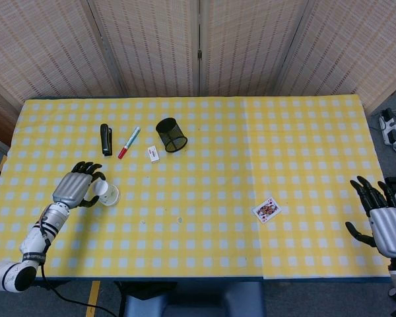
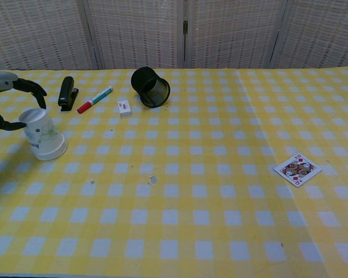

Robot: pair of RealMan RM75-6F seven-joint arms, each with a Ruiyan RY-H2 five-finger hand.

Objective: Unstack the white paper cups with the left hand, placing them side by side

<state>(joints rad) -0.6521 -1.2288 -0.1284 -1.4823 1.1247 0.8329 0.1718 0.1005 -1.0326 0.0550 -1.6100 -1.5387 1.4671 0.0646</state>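
Observation:
The white paper cups [image 2: 42, 134] stand stacked upside down and tilted on the yellow checked table, near its left side; in the head view the stack [image 1: 105, 193] shows its round white base. My left hand [image 1: 74, 187] is at the stack's left, fingers [image 2: 30, 87] curved over and around its top end with nothing gripped; contact is too fine to judge. My right hand [image 1: 387, 224] hovers open off the table's right edge, far from the cups, and is outside the chest view.
A black stapler [image 1: 105, 139], a red-capped marker [image 1: 128, 142], a small white eraser [image 1: 153, 154] and a tipped black mesh pen holder [image 1: 171, 135] lie behind the cups. A playing card [image 1: 266, 210] lies at the right.

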